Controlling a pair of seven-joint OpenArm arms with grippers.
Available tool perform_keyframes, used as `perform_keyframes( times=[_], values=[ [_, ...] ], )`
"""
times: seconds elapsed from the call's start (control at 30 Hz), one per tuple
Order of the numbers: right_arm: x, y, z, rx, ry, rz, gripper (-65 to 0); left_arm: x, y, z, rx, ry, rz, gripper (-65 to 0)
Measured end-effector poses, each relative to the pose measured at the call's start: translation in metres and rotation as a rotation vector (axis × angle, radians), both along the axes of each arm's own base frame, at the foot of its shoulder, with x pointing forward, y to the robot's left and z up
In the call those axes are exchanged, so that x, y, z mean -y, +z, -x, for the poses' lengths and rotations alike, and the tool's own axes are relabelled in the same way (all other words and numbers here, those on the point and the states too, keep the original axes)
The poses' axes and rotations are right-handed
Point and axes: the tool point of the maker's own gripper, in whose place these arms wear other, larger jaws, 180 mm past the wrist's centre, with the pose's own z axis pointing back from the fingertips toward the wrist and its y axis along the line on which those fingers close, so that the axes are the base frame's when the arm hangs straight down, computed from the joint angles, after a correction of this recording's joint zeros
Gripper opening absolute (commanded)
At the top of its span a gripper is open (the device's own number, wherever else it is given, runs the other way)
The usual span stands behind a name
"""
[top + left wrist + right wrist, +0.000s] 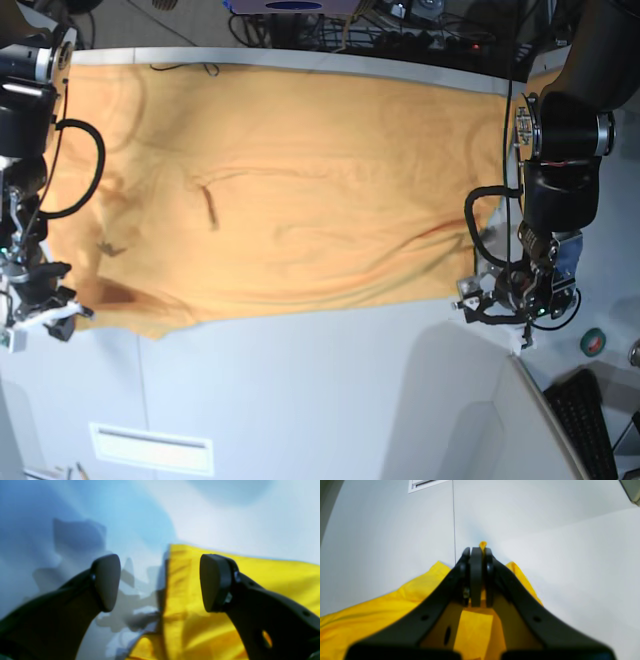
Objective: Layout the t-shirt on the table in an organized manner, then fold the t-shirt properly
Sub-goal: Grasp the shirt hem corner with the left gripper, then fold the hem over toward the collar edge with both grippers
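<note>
L fingers: L gripper (pixel 160 582) released, pads (pixel 107 582) wide apart, nothing between them; they straddle the t-shirt (pixel 290 190) hem edge, hovering just over it.
R fingers: R gripper (pixel 477 576) clenched on a pinch of shirt cloth, a yellow tip pokes out past the pads.
Shirt: spread wide & mostly flat across the far half of the table (pixel 330 400), top edge near the far table edge, hem facing the near edge; a few long creases mid-body.
Corners: R grip at one hem-side corner, L gripper by the other, each near a side edge of the table.
Step, prob.: layout nearly done; fold not begun.
Next, prob.: R lets go its corner or L re-grips the hem, then both lift the hem edge evenly to start the fold w/o dragging the cloth.
</note>
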Motion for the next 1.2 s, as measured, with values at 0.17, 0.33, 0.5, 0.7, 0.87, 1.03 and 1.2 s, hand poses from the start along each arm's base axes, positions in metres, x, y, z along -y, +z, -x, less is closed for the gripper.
perform_keyframes(
  times=[0.17, 0.33, 0.5, 0.7, 0.87, 1.03, 1.2],
  values=[
    [0.000, 0.000, 0.000, 0.001, -0.001, 0.001, -65.0, 0.001, -0.010, 0.008, -0.028, 0.004, 0.001, -18.6],
    [0.000, 0.000, 0.000, 0.001, 0.000, 0.001, -65.0, 0.013, -0.012, -0.001, 0.032, -0.001, 0.007, -18.8],
    [0.000, -0.001, 0.001, -0.002, 0.000, 0.001, -65.0, 0.019, -0.020, -0.004, 0.059, -0.017, 0.007, -18.8],
    [0.000, -0.007, 0.007, -0.019, 0.000, 0.000, -65.0, 0.020, -0.021, -0.005, 0.066, -0.015, 0.006, -21.7],
    [0.000, -0.006, 0.006, -0.013, -0.001, 0.001, -65.0, 0.017, -0.023, -0.002, 0.072, -0.011, 0.001, -53.3],
    [0.000, -0.006, 0.006, -0.014, 0.000, 0.000, -65.0, 0.019, -0.023, -0.007, 0.174, -0.001, -0.006, -65.0],
    [-0.001, -0.002, 0.001, -0.006, 0.000, -0.003, -65.0, 0.024, -0.016, -0.014, 0.173, -0.012, 0.000, -65.0]
  ],
)
